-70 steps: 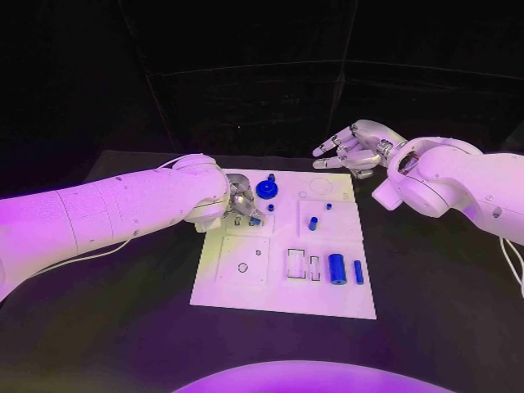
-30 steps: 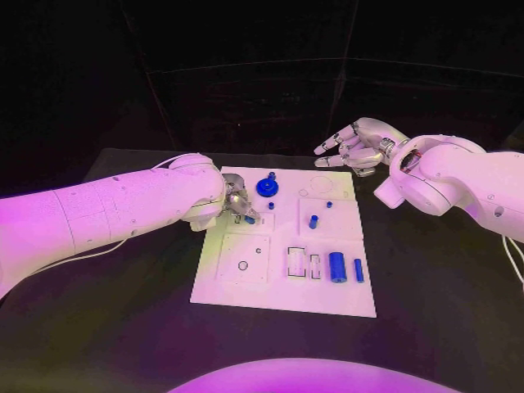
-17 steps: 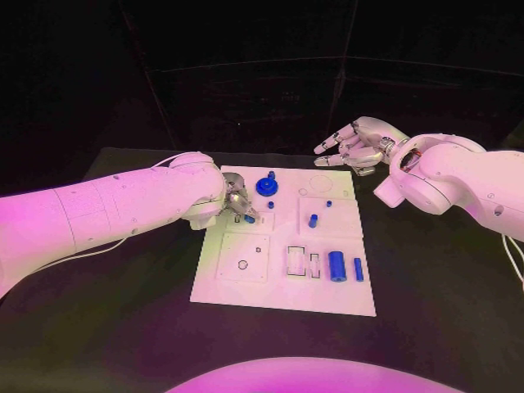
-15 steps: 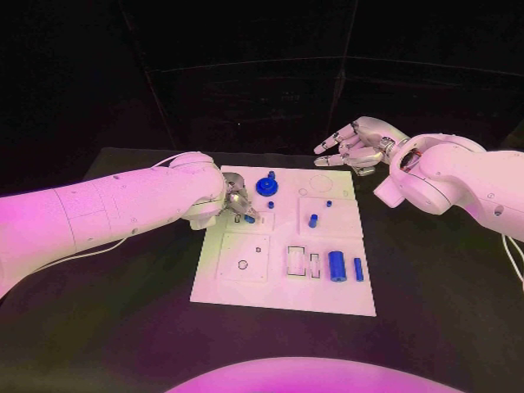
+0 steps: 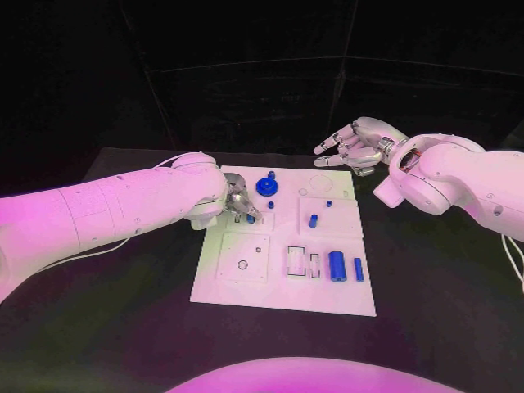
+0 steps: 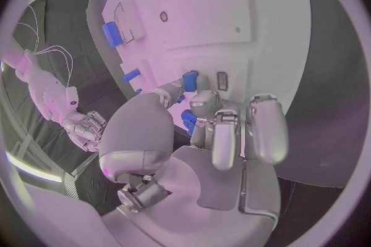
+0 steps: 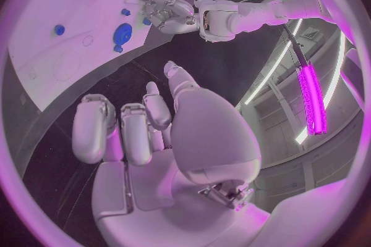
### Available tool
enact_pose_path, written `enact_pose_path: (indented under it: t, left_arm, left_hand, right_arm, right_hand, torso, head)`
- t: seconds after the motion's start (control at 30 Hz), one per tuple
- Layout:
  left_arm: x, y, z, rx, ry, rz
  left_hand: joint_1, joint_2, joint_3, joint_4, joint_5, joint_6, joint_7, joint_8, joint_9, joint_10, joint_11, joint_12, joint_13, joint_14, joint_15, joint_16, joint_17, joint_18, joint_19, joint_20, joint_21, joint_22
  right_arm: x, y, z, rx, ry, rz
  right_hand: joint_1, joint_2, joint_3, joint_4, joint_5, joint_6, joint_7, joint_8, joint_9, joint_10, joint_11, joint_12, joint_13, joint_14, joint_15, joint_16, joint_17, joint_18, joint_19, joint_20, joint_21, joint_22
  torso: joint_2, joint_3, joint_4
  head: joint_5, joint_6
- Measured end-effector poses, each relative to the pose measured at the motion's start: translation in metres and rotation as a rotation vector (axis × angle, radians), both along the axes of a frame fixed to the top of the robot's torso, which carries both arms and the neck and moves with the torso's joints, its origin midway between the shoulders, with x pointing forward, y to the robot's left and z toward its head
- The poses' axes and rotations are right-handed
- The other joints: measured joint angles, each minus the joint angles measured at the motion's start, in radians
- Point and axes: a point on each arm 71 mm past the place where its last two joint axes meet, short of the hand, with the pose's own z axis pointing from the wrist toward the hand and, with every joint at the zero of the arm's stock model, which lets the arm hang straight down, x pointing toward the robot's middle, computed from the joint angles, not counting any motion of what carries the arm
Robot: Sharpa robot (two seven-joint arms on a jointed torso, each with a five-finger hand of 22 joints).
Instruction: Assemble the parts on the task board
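Left hand (image 5: 238,205) sits low over the left edge of the board (image 5: 283,301), toward its far end, with its fingers curled down toward the surface. In the left wrist view the hand (image 6: 203,136) has a small blue part (image 6: 190,81) between thumb and fingertip, just beside a small rectangular slot; a second blue piece (image 6: 188,121) shows under the curled fingers. Whether the pinched part is already seated I cannot tell.

Right hand (image 5: 354,147) hovers off the far right corner of the board, above the table (image 5: 451,311), fingers curled nearly shut and holding nothing; the right wrist view shows the same loose, nearly shut hand (image 7: 154,129) well clear of the board (image 7: 54,68).

On the board, a blue disc with a knob (image 5: 267,187) stands at the far end, just right of the left hand. A short blue peg (image 5: 313,220) stands near the middle, and a smaller blue stud (image 5: 328,203) lies beyond it. At the near right, a fat blue cylinder (image 5: 336,268) lies beside a thinner blue rod (image 5: 358,270), close together but apart. Left of them are two white rectangular recesses (image 5: 296,263).
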Motion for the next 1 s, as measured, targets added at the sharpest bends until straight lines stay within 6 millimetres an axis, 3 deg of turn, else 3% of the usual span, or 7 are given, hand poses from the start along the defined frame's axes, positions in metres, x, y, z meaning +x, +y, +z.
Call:
enact_pose_path:
  t: [0.53,0.67,0.73,1.0]
  left_arm:
    - [0.003,0.000,-0.001,0.005,-0.001,0.009]
    - [0.003,0.001,-0.001,0.005,-0.001,0.011]
    - [0.003,0.002,0.000,0.005,-0.002,0.012]
    - [0.002,0.015,0.007,-0.009,-0.018,0.034]
  left_hand:
    - [-0.010,0.009,-0.164,0.055,-0.003,0.010,-0.002,-0.002,-0.013,0.003,-0.003,0.010,0.009,0.000,0.000,0.000,0.000,0.000,0.003,-0.003,0.005,0.016]
    - [-0.014,0.005,-0.249,0.084,-0.111,0.011,-0.003,-0.002,-0.016,0.003,-0.003,0.017,0.012,0.002,-0.002,0.000,0.000,0.000,0.003,-0.003,0.008,0.020]
    - [-0.020,-0.001,-0.284,0.097,-0.124,0.011,-0.003,-0.002,-0.017,0.003,-0.003,0.017,0.012,0.003,-0.004,0.000,0.000,0.000,0.003,-0.003,0.008,0.021]
    - [-0.011,-0.012,-0.383,0.149,-0.125,0.010,-0.004,-0.003,-0.019,-0.001,-0.007,-0.002,-0.015,0.000,-0.007,0.000,0.000,0.000,0.003,-0.003,-0.004,-0.002]
  right_arm:
    - [0.000,0.001,0.000,-0.002,0.004,0.004]
    - [0.000,0.001,0.000,-0.002,0.004,0.004]
    - [0.000,0.000,0.000,-0.002,0.004,0.004]
    - [0.000,0.000,0.000,-0.003,0.005,0.003]
  right_hand:
    - [-0.006,0.006,-0.010,0.004,0.000,0.000,0.000,0.000,0.000,0.000,0.000,0.000,0.000,0.000,0.000,0.000,0.000,0.000,0.000,0.000,0.000,0.000]
    - [-0.006,0.006,-0.012,0.007,0.000,0.000,0.000,0.000,0.000,0.000,0.000,0.000,-0.002,0.000,0.000,0.000,0.000,0.000,0.000,0.000,0.000,-0.002]
    - [-0.006,0.006,-0.012,0.007,0.000,0.000,0.000,0.000,0.000,0.000,0.000,0.000,-0.002,0.000,0.000,0.000,0.000,0.000,0.000,0.000,0.000,-0.002]
    - [-0.014,0.005,-0.015,0.010,0.000,0.000,0.000,0.000,0.000,0.000,0.000,0.000,-0.002,0.000,0.000,-0.004,0.000,0.011,0.000,0.000,-0.004,-0.005]
  torso:
    - [0.000,-0.0006,-0.0001]
    - [0.000,-0.0011,-0.0001]
    - [0.000,-0.0012,-0.0001]
    - [-0.001,-0.0017,0.0010]
  head:
    - [-0.002,-0.002]
    - [-0.003,-0.001]
    - [-0.003,-0.001]
    - [-0.005,0.001]
